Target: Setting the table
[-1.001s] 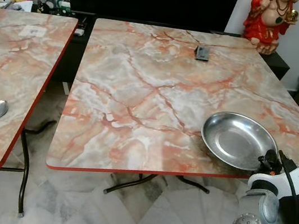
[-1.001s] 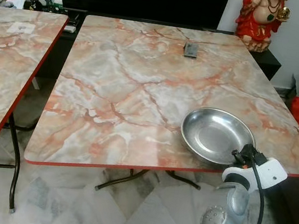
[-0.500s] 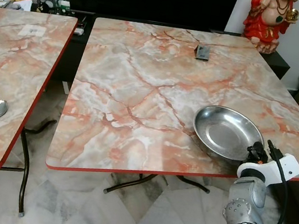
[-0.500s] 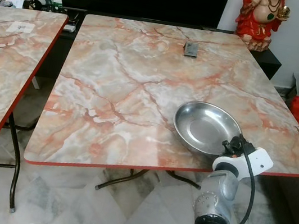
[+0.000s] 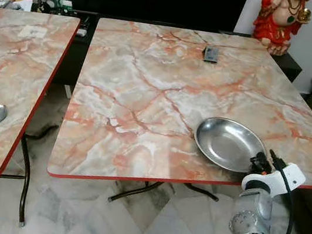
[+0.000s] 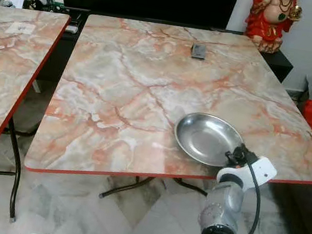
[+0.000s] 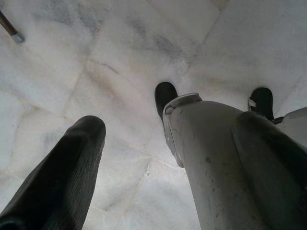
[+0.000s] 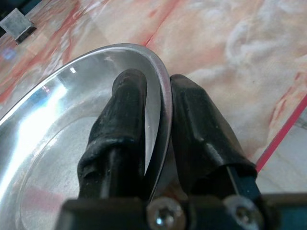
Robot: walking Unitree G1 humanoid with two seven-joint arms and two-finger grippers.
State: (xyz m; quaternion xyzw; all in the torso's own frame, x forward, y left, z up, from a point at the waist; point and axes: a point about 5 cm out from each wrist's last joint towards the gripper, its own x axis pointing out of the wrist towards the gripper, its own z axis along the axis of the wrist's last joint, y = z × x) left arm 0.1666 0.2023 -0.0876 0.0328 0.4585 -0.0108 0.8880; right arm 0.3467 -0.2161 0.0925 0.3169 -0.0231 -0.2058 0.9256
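Right hand (image 8: 156, 91) pinches plate (image 5: 226, 141) rim | near table (image 5: 148, 92) edge

I see my right gripper (image 6: 237, 156) clamped on the steel plate (image 6: 205, 138) at its 4 o'clock rim, near the marble worktop (image 6: 131, 83) front edge (red trim). A small dark object (image 6: 198, 51) lies toward 12 o'clock.

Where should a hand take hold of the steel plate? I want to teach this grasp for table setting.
Grip the steel plate at its thin raised rim, coming from the near table edge. The rim lifts off the marble table, so one finger fits inside and one outside, as the right hand shows now. The shallow, smooth bowl gives little else to pinch.
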